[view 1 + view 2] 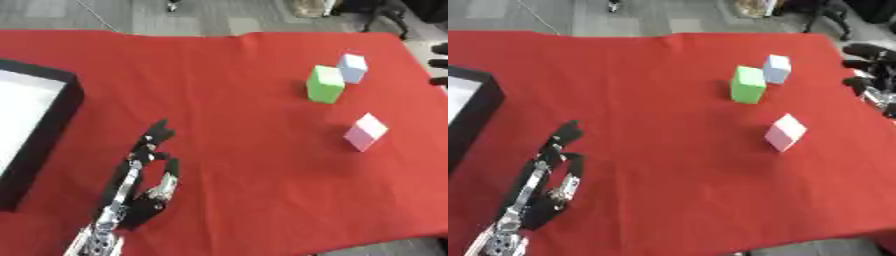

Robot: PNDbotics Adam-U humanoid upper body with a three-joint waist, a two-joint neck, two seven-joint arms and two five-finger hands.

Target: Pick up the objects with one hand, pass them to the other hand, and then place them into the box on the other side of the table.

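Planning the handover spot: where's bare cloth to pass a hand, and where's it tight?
Widest bare patch: the middle of the red cloth, between the left hand and the green block. Also bare along the near edge below the pink block. Crowded: the far right, where the green and pale blue block touch, near the right hand.

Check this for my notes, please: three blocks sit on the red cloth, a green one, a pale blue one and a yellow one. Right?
Not quite. The third block is pink, not yellow, as the left eye view shows. The green block and the pale blue block do sit on the red cloth.
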